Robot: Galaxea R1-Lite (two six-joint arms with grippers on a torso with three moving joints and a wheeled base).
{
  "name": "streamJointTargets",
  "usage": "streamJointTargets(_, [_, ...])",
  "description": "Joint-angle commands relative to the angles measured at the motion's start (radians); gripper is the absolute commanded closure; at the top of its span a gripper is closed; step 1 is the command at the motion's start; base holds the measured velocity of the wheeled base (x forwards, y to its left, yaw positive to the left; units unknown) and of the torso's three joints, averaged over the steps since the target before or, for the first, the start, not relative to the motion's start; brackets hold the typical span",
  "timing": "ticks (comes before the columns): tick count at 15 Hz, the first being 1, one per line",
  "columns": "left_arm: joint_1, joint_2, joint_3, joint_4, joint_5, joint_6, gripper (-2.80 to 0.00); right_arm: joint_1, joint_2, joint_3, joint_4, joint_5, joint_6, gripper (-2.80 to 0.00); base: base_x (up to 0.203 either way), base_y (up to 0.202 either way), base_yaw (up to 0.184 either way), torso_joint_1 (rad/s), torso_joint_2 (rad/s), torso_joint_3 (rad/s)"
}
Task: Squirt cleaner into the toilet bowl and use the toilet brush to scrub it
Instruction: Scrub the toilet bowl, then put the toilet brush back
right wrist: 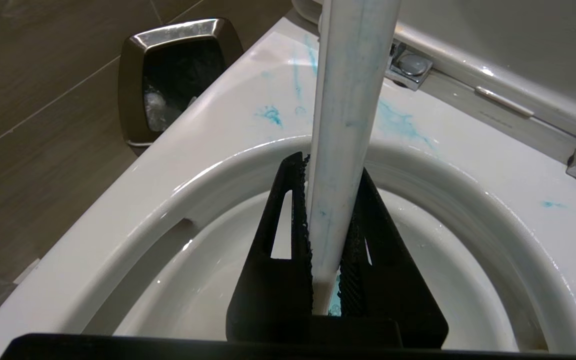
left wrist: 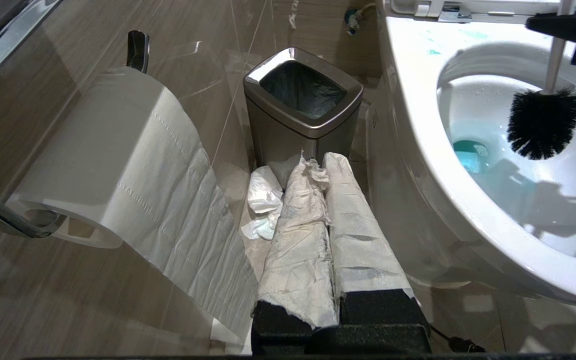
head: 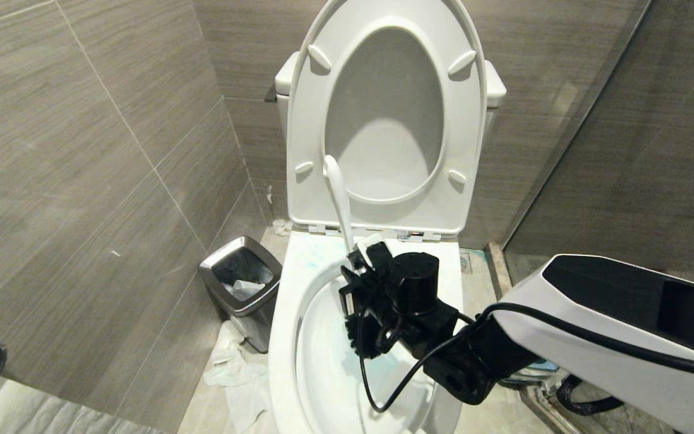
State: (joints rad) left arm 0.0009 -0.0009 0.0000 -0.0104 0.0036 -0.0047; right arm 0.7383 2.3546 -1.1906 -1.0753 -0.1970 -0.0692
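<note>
The white toilet bowl (head: 287, 337) stands open before me with seat and lid raised. My right gripper (head: 362, 265) is over the back of the basin, shut on the toilet brush's white handle (head: 338, 193). The handle stands nearly upright, its black bristle head (head: 362, 337) down inside the bowl, above the water. In the right wrist view the handle (right wrist: 343, 150) is clamped between the black fingers of that gripper (right wrist: 329, 167). Turquoise cleaner streaks (right wrist: 270, 114) mark the rim (right wrist: 168, 165), and the water (left wrist: 470, 152) is tinted blue. My left gripper (left wrist: 322, 161) is parked beside the toilet, shut, its fingers wrapped in paper.
A chrome-rimmed bin (head: 240, 283) stands on the floor left of the toilet, with crumpled tissues (head: 232, 367) in front of it. A toilet paper roll (left wrist: 118, 165) hangs on the left wall. A glass partition (head: 594, 120) closes off the right side.
</note>
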Motion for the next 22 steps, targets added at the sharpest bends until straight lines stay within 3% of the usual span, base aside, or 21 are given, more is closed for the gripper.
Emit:
streamJointTargets(1, [0.001,0.001,0.008,0.000,0.001,0.000,0.00,-0.002,0.046,-0.036,0.003,-0.002,-0.001,0.00,0.000,0.000,0.000,0.000,0.00,0.000])
streamJointTargets(5, [0.001,0.001,0.008,0.000,0.001,0.000,0.00,-0.007,0.186,-0.109,0.006,-0.004,-0.001,0.00,0.000,0.000,0.000,0.000,0.00,0.000])
streamJointTargets(9, [0.001,0.001,0.008,-0.002,0.001,0.005,0.00,-0.008,0.110,-0.095,0.013,-0.006,-0.002,0.00,0.000,0.000,0.000,0.000,0.00,0.000])
streamJointTargets(12, [0.001,0.001,0.008,-0.002,0.001,0.003,0.00,-0.008,-0.070,0.031,0.037,-0.008,-0.001,0.00,0.000,0.000,0.000,0.000,0.00,0.000])
streamJointTargets(17, [0.001,0.001,0.008,-0.002,0.000,0.003,0.00,-0.019,-0.433,0.353,0.045,-0.051,0.012,0.00,0.000,0.000,0.000,0.000,0.00,0.000])
streamJointTargets(22, [0.001,0.001,0.008,0.000,0.001,0.002,0.00,-0.136,-0.694,0.491,0.102,-0.072,0.029,0.00,0.000,0.000,0.000,0.000,0.00,0.000])
